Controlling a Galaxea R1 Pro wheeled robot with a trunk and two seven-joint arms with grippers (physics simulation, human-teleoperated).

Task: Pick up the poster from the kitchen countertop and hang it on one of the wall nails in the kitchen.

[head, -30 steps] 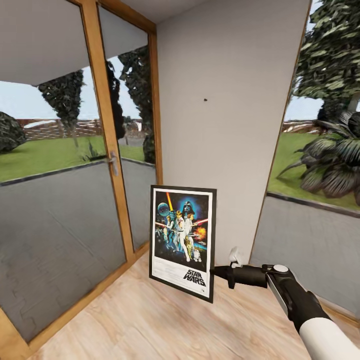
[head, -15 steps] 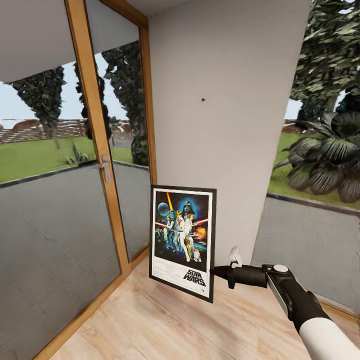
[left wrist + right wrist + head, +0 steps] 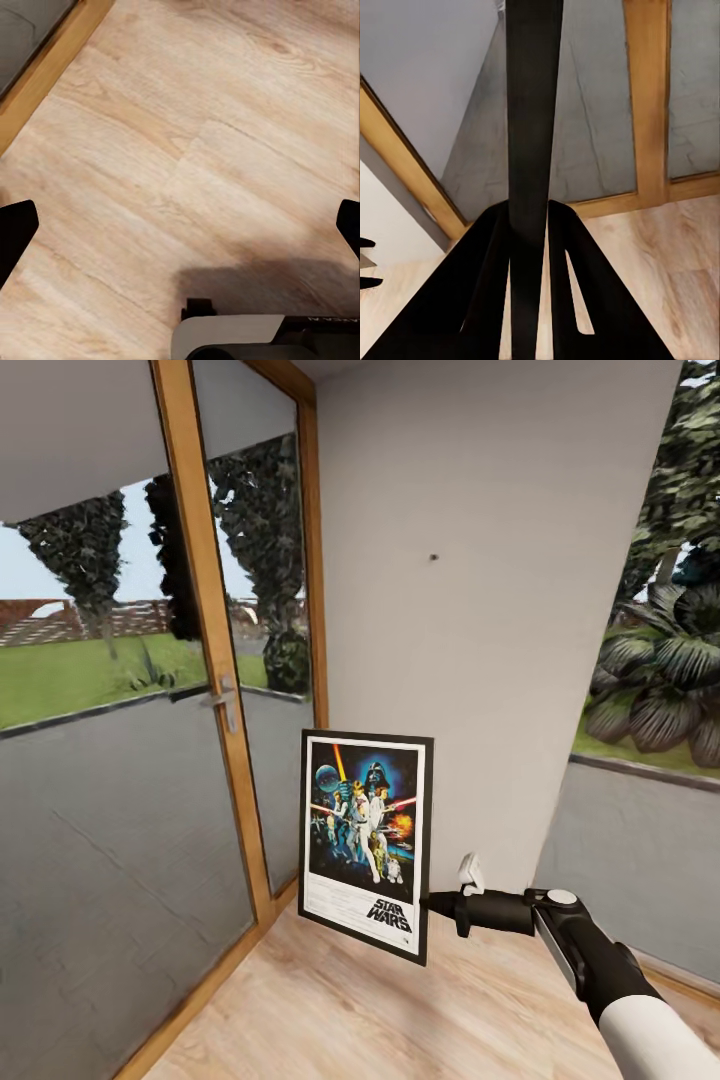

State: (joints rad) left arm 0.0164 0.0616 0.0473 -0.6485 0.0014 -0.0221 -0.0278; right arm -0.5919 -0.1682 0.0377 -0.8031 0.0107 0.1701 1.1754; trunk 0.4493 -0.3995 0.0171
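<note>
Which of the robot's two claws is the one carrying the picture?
The right gripper: it pinches the poster by its edge. The left gripper hangs open over bare floor.

head view facing wall, wrist views close, sharing floor

Pale wood-plank floor, grain plain to see, satin rather than shiny. Warm wooden door frame round clear glass panes — metal handle on it. Matt, smooth grey wall. Poster: printed paper look, thin matt black frame. Right pincer matt black — plastic by the look; glossy white arm shell.
</note>
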